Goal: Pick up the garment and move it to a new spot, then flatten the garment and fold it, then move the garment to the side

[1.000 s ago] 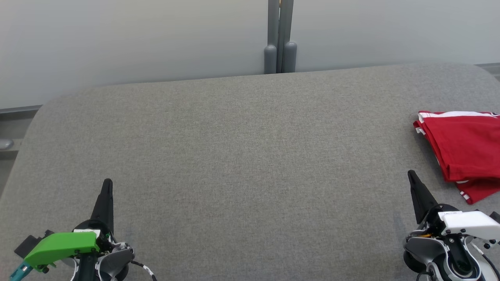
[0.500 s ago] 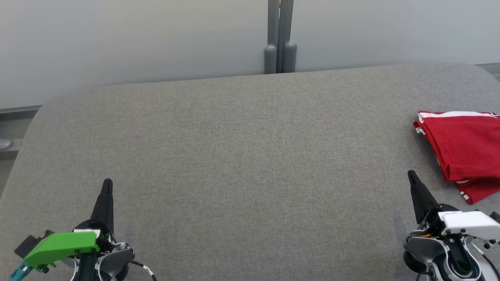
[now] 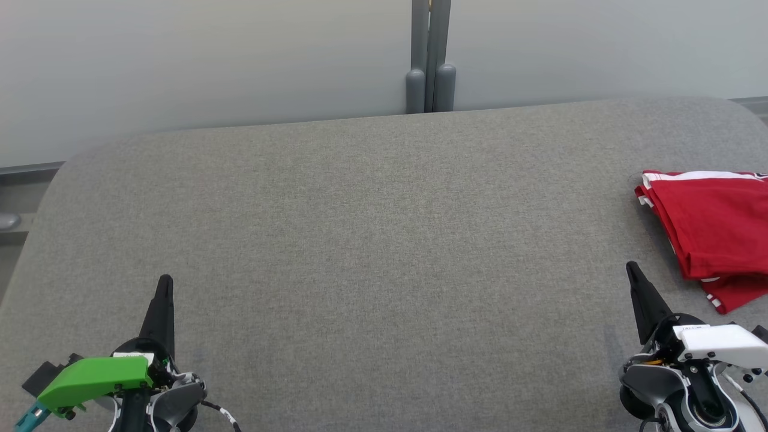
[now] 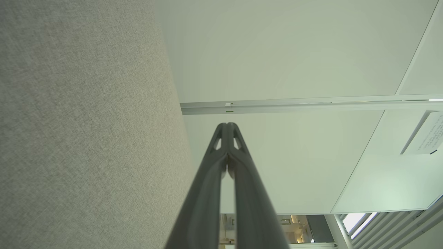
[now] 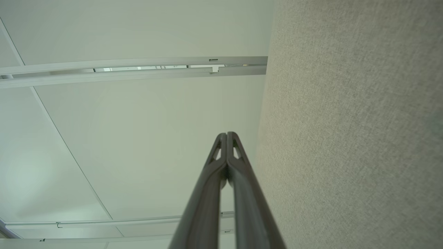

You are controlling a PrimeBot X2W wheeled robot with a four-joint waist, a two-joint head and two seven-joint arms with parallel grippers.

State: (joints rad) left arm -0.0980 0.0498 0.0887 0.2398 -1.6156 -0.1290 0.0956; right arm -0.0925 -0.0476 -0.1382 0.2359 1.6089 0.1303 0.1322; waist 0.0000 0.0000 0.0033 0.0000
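Observation:
A red garment (image 3: pixel 714 228) with white striped trim lies folded at the right edge of the grey fabric table (image 3: pixel 372 240), partly cut off by the head view's border. My right gripper (image 3: pixel 631 267) rests at the lower right, shut and empty, its tip a short way left of and below the garment. At the lower left my left gripper (image 3: pixel 165 280) is shut too, holding nothing, far from the garment. Each wrist view looks along pressed-together fingers: the left gripper (image 4: pixel 227 124) and the right gripper (image 5: pixel 227 133), both beside the grey cloth surface.
A pale wall runs behind the table, with a grey post (image 3: pixel 430 57) at its middle. The table's rounded far-left corner (image 3: pixel 66 168) meets a floor strip. Wall panels and a rail (image 4: pixel 311 103) show in the left wrist view.

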